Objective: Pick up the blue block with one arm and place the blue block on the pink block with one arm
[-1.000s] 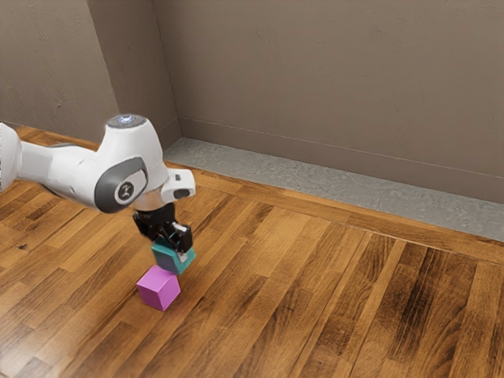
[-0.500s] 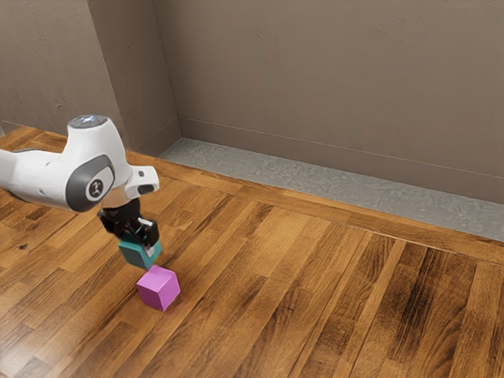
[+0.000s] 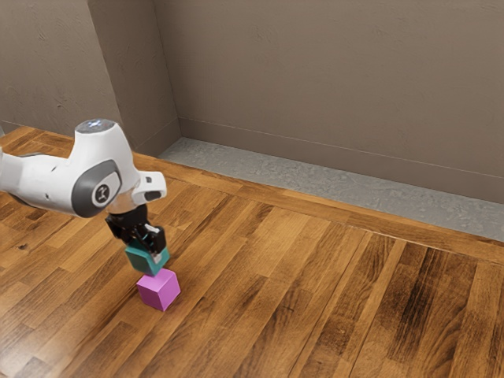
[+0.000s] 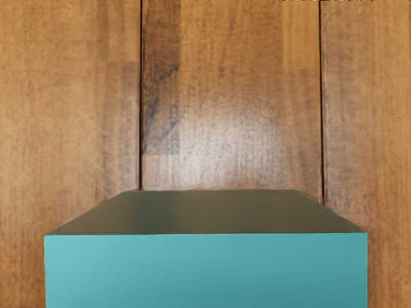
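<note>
Carried the blue block back toward the exterior view's right and lower, with the gripper clamped on it from two sides. Held it just over the pink block, slightly toward the exterior view's left, well short of the wooden floor's far edge. Could not tell contact.

Looked down from the wrist past the blue block onto bare floor planks. Seemed close to placing, needing a small correction first.

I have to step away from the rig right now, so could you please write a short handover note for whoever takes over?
The gripper is shut on the blue block, held off the wooden floor.
The pink block sits on the floor just below the blue block; whether they touch is unclear.
Done: pick-up.
Left: set the blue block squarely on the pink block, release, retreat.
</note>
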Available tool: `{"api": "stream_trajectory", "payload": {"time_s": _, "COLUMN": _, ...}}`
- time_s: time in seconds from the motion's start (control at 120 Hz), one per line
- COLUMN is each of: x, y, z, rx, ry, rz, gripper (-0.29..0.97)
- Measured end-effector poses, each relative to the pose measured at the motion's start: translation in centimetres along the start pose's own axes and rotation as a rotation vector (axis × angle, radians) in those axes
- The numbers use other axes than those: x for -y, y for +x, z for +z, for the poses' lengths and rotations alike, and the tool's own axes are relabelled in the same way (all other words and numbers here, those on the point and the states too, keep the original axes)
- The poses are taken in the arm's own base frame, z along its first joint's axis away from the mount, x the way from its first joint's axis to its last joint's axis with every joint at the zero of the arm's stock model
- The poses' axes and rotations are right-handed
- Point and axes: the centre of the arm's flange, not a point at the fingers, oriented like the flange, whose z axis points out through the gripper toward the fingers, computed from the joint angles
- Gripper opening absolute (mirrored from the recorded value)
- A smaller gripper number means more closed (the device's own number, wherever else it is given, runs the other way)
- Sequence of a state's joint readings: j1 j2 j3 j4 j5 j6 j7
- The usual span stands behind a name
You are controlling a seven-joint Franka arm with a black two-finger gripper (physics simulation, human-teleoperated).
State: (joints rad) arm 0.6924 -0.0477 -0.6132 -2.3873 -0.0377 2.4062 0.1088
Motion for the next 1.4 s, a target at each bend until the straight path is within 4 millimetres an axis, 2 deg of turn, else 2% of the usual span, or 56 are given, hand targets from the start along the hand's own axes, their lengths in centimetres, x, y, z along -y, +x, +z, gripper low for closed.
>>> {"api": "stream_trajectory", "payload": {"time_s": 0.092, "x": 0.0, "y": 0.0, "z": 0.0, "rx": 0.001, "ry": -0.009, "rz": -0.007, "gripper": 0.39}}
{"api": "stream_trajectory", "payload": {"time_s": 0.283, "x": -1.5, "y": -0.5, "z": 0.0, "rx": 0.01, "ry": -0.026, "rz": 0.003, "gripper": 0.39}}
{"api": "stream_trajectory", "payload": {"time_s": 1.133, "x": -2.2, "y": -2.0, "z": 0.0, "rx": 0.05, "ry": -0.031, "rz": 0.002, "gripper": 0.39}}
{"api": "stream_trajectory", "payload": {"time_s": 1.258, "x": -2.2, "y": -2.1, "z": 0.1, "rx": 0.062, "ry": -0.035, "rz": 0.005, "gripper": 0.52}}
{"api": "stream_trajectory", "payload": {"time_s": 1.4, "x": -2.3, "y": -2.2, "z": 0.1, "rx": 0.07, "ry": -0.037, "rz": 0.008, "gripper": 0.6}}
